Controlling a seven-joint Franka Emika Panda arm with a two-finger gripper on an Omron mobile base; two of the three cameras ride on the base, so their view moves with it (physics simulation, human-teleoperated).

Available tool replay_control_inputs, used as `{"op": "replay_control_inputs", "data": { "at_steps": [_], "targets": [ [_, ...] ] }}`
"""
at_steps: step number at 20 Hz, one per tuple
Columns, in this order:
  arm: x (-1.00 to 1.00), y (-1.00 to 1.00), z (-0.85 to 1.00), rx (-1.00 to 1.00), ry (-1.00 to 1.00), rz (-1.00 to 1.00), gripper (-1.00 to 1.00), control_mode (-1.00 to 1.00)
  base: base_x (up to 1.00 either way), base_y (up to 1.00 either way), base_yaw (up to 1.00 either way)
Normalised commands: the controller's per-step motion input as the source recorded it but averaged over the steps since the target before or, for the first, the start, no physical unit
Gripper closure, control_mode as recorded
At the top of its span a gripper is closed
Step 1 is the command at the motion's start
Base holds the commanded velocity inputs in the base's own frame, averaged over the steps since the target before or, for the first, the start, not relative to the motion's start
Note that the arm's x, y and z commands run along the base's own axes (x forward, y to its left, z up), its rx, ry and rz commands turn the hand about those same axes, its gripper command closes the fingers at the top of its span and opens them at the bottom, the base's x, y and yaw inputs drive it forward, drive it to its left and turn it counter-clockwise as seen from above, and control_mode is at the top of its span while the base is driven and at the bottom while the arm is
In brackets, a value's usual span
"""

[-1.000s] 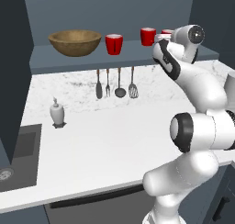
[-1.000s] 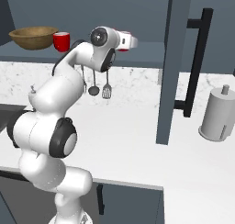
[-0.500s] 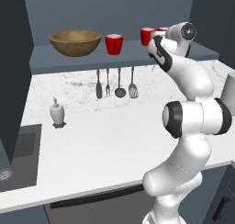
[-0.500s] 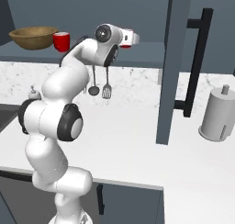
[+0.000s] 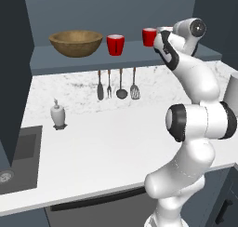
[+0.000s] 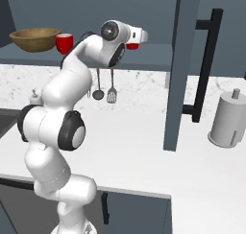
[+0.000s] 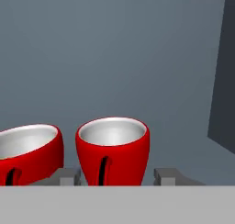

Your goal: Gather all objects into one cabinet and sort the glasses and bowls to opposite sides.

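Two fingers [image 7: 69,177] have parted, seemingly off the red cup [image 7: 112,152] between them

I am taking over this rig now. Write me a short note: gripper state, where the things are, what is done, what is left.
Gripper: jaws open, one finger on each side of a red cup standing upright on the cabinet shelf; not gripped.
Things: bowl at the shelf's left end. One cup just right of the bowl, another cup further right, the third beside it at the gripper.
Done: all four are in the cabinet.
Left: retract the arm; perhaps move the cup near the bowl to the right.
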Motion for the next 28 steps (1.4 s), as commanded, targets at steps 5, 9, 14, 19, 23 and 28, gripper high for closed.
{"op": "replay_control_inputs", "data": {
  "at_steps": [5, 9, 14, 19, 23, 28],
  "targets": [
    [-0.71, -0.01, 0.16, 0.00, -0.06, 0.00, -1.00, -1.00, 0.00, 0.00, 0.00],
    [-0.65, 0.00, 0.05, 0.00, -0.06, 0.02, -1.00, -1.00, 0.00, 0.00, 0.00],
    [-0.55, 0.11, 0.17, 0.00, -0.02, 0.07, -1.00, -1.00, 0.00, 0.00, 0.00],
    [-0.45, 0.26, 0.26, 0.03, 0.00, 0.09, -1.00, -1.00, 0.00, 0.00, 0.00],
    [-0.39, 0.45, 0.10, 0.01, 0.00, 0.02, -1.00, -1.00, 0.00, 0.00, 0.00],
    [-0.47, 0.60, 0.00, 0.00, 0.00, -0.06, -1.00, -1.00, 0.00, 0.00, 0.00]
  ]
}}
